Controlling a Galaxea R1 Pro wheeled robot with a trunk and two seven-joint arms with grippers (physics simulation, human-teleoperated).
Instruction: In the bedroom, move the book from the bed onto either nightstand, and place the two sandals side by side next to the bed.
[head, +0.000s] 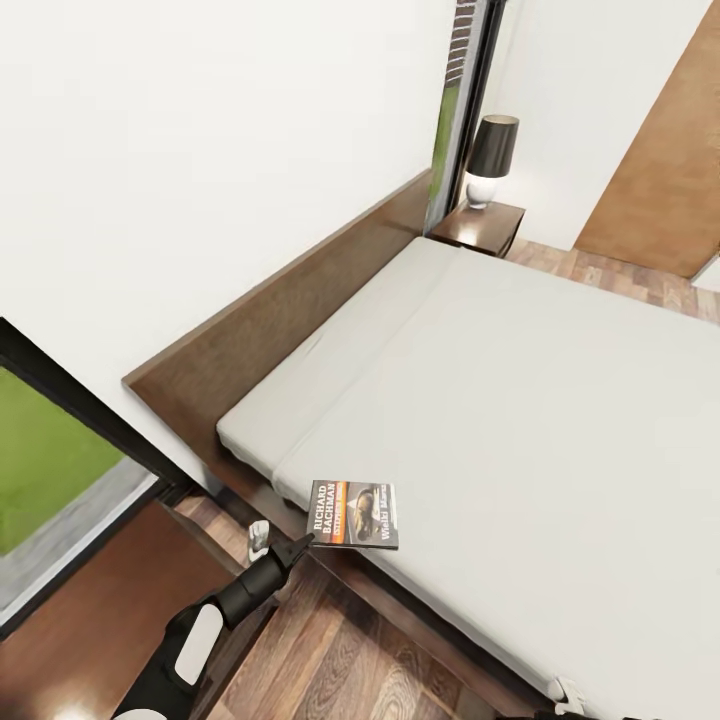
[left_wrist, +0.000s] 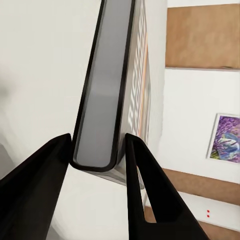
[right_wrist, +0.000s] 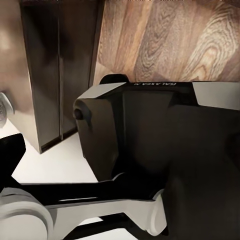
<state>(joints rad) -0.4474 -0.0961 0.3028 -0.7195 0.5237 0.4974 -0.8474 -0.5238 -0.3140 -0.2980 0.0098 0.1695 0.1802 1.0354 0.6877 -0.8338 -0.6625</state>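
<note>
Gripping the book (head: 354, 514) by its near edge, the left gripper (head: 303, 544) has both fingers closed on it; in the left wrist view the book (left_wrist: 102, 95) stands edge-on between the two dark fingers (left_wrist: 142, 180), pinched at its lower end. In the head view the book sits at the corner of the bed (head: 520, 400), just ahead of the gripper; whether it rests on the mattress or is lifted slightly I cannot tell.

Right gripper: the right wrist view shows robot body parts and wood-plank floor (right_wrist: 165, 40); its fingers are not readable, so I cannot tell its state.

Step in hand, by judgement: first half of the task, book grasped, transfer not yet made. Sandals not dealt with in these views.

Surroundings outward from the gripper: headboard (head: 290, 300) ahead and to its left; a nightstand (head: 480, 228) carrying a lamp (head: 490, 160) far beyond the gripper, across the whole bed. A dark brown surface (head: 110, 600) lies close beside the left arm; it may be the nearer nightstand, not certain.

Next move likely calls for: lift the book clear of the mattress edge, keep the pinch firm since the hold is on one edge only, carry it to a nightstand top, set it flat, then release.
</note>
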